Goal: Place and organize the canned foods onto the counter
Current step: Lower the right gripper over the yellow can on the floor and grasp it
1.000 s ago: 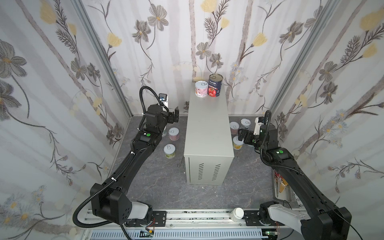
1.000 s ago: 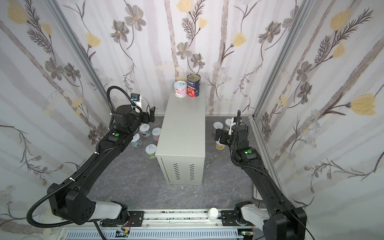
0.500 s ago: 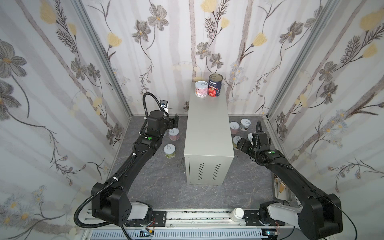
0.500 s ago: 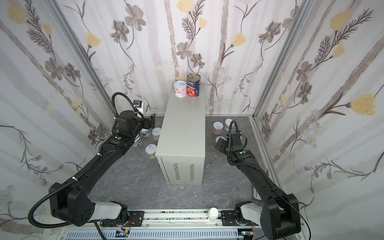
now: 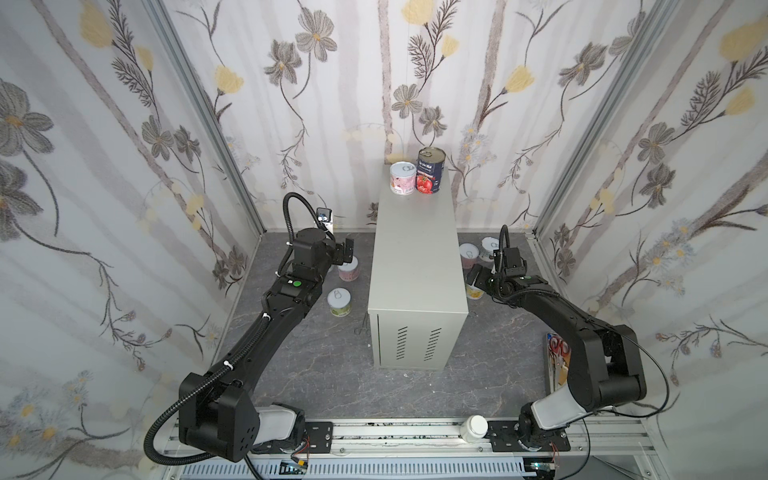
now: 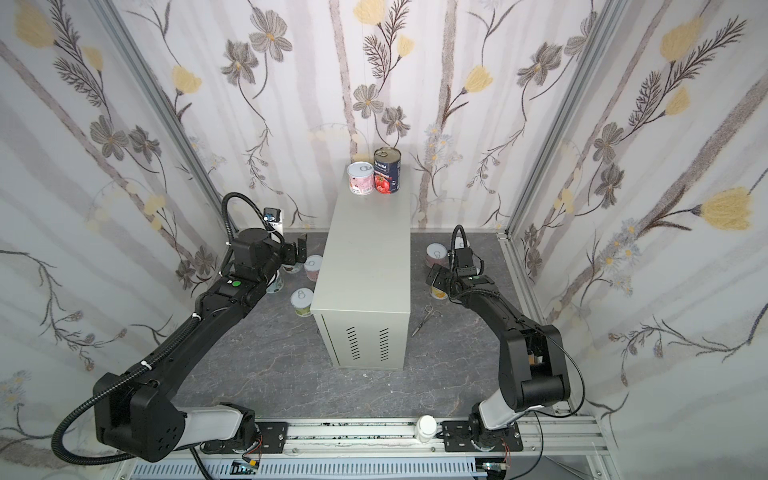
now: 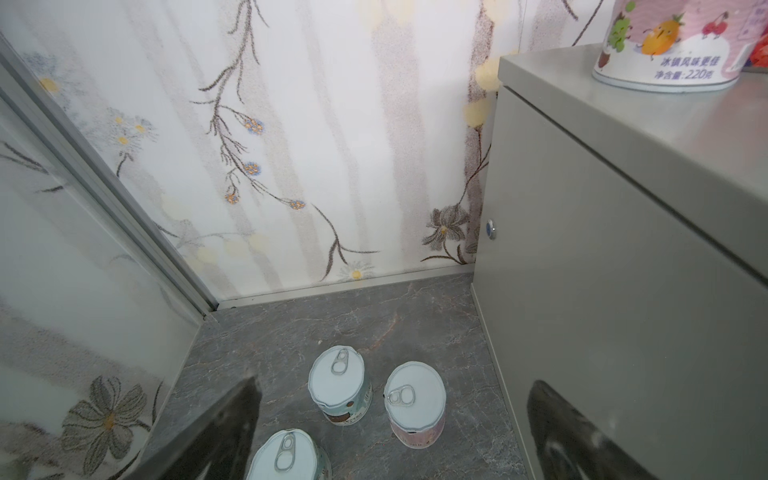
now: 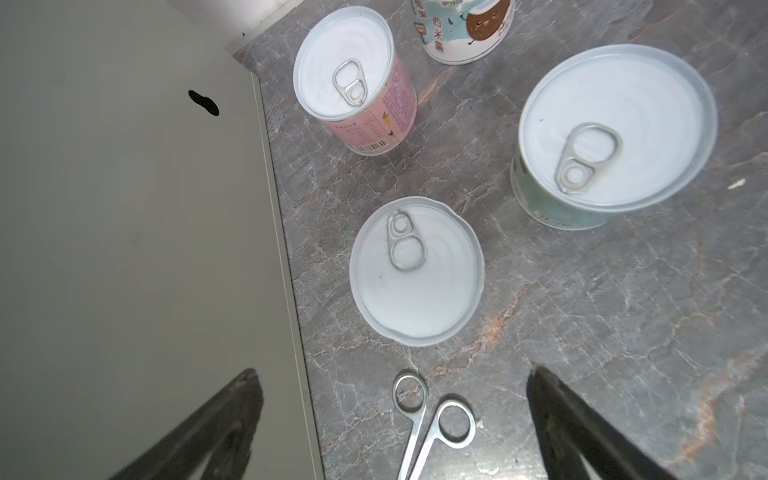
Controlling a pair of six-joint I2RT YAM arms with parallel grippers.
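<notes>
The bench (image 5: 415, 257) carries only the tomato can (image 5: 431, 171) and a pink can (image 5: 402, 178) at its far end, well beyond both pincers, leaving most of its top free; some eight cans (image 5: 339, 302) sit on the floor (image 5: 332, 374). The left pincer (image 5: 345, 249) gapes wide, empty, above three cans just ahead, bench wall close beside it; the right pincer (image 8: 392, 372), equally wide and empty, hangs over a can (image 8: 415, 270) with scissors (image 8: 432, 419) below the gap between its fingers (image 8: 216, 424).
</notes>
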